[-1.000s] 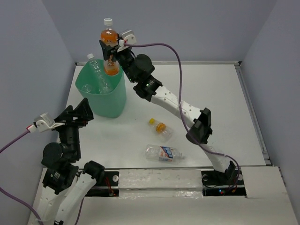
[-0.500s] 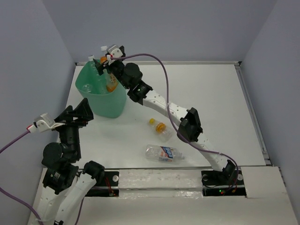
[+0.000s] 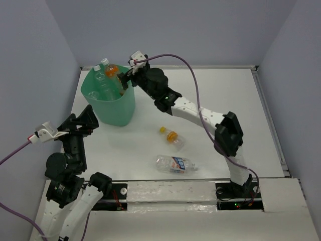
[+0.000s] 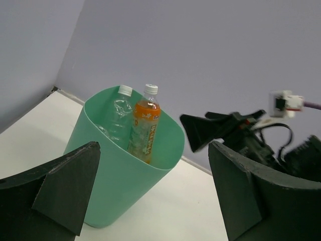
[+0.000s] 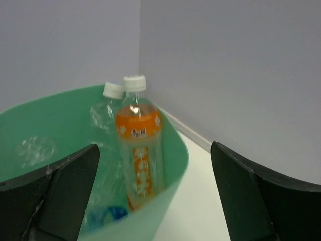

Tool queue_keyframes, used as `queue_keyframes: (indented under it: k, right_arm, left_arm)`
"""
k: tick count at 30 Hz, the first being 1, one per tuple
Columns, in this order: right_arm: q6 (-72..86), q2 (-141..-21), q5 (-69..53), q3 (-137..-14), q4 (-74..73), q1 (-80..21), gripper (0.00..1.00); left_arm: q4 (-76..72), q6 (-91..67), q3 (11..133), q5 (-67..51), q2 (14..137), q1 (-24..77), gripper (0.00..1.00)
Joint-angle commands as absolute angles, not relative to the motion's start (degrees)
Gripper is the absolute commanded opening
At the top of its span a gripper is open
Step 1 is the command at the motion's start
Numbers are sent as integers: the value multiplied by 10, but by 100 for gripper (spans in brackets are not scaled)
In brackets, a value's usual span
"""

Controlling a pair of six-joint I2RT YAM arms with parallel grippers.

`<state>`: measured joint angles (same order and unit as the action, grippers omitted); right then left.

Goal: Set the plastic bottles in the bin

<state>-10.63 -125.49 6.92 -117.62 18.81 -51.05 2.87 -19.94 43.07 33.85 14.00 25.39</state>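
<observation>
The bin (image 3: 118, 113) sits just ahead of the right gripper (image 3: 124, 81), jaws spread and empty; the orange-labelled bottle (image 5: 140, 150) stands inside with clear bottles (image 5: 106, 110). Well behind that gripper, a blue-labelled bottle (image 3: 175, 163) and a yellow-capped bottle (image 3: 172, 137) await collection.

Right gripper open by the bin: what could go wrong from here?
The orange bottle stands with its cap above the bin rim; the right gripper, close by, might clip it or nudge the bin when pulling back. The yellow-capped bottle and labelled bottle lie on their sides and may roll when grasped.
</observation>
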Motion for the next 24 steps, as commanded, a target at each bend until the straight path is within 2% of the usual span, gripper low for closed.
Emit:
queue_keyframes:
  k: [1,2,7,11,12,15,16,17,24]
  right_arm:
    - [-75,-1059,72,-974,274,-514,96]
    - [-69,-998,78,-888,272,-514,91]
    - [-37,-870,76,-719,141,-514,81]
    - [-3,-786,37,-620,21,-514,76]
    - [16,-744,-12,-578,-9,-514,76]
    - [24,-678,-125,-540,-90,-514,89]
    - [30,-670,-142,-525,-103,-514,97]
    - [36,-665,-154,-525,-115,-514,100]
    - [29,-723,-92,-519,-165,-603,100]
  left_arm:
    - [4,-187,424,348,136,251,99]
    - [4,-188,424,344,138,250,99]
    - [4,-188,424,331,149,250,99]
    - [4,-188,422,329,163,250,99]
    - [4,-188,422,328,169,250,99]
    - [4,-186,422,329,180,248,99]
    - [4,-186,422,330,182,248,99]
    - [4,-185,423,330,185,247,99]
    - [4,-174,421,352,191,236,99]
